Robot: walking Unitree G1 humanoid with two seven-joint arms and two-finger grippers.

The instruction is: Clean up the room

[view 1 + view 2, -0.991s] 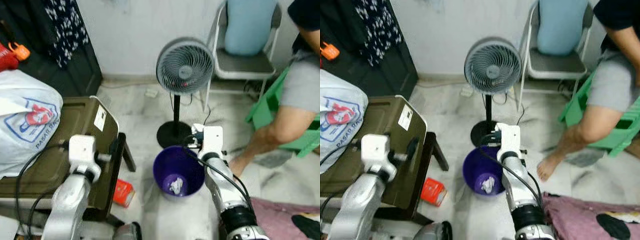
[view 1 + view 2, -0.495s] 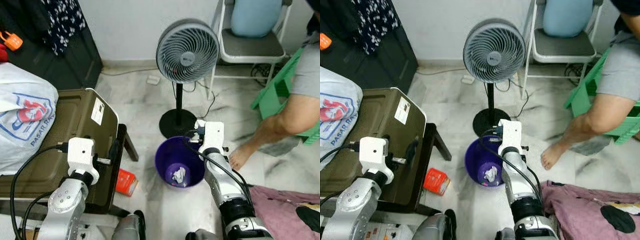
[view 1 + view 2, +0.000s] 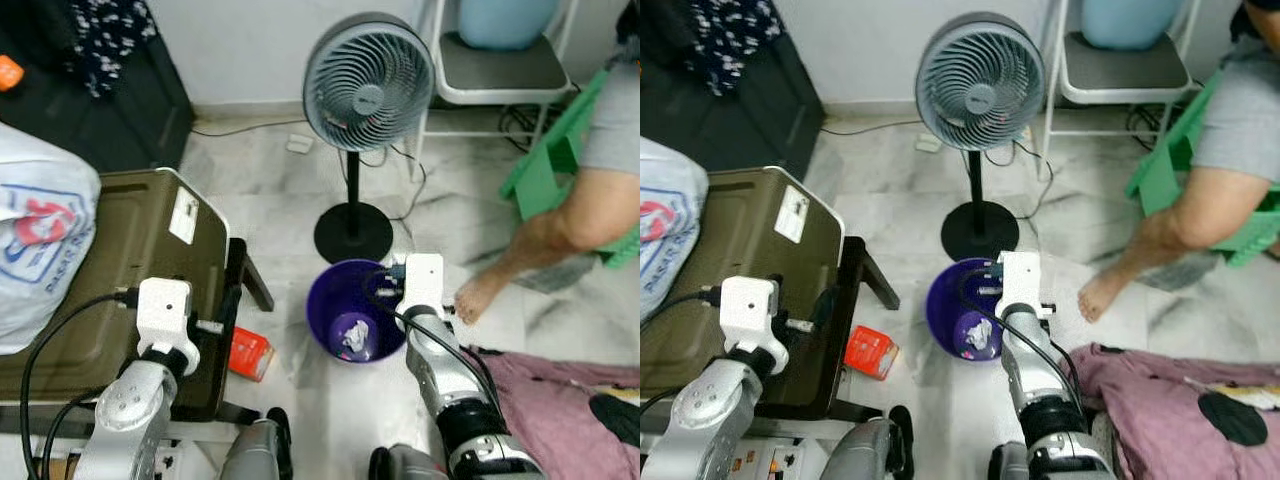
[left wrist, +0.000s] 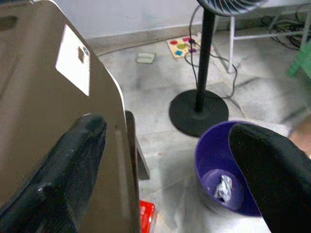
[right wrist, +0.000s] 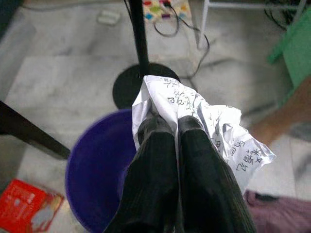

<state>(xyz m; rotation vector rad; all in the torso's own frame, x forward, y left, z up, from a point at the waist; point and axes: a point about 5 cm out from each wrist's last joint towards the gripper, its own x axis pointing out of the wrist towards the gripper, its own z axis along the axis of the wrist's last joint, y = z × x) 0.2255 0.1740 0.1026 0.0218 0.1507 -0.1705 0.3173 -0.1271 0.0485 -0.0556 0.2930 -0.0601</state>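
Crinkly white paper (image 5: 194,109) with printed writing is pinched tight in the right gripper (image 5: 176,127), just above the round purple plastic bin (image 3: 357,323). At the bin's bottom lies one crumpled paper ball (image 3: 352,335). At the bin's 12 o'clock stands a grey fan (image 3: 366,72) on a flat black disc. The left gripper (image 4: 170,160) is spread wide beside a smooth olive box (image 3: 110,270). A red carton (image 3: 247,353) lies at the bin's 9 o'clock.

My right tool (image 5: 170,131) has black fingers pinching white paper (image 5: 214,121) printed with dark text. The bin (image 3: 335,300) is purple, the fan (image 3: 368,82) grey, the carton (image 3: 248,354) red, the box (image 3: 110,270) olive-brown, the stool (image 3: 545,170) green, the floor (image 3: 280,200) pale marble.
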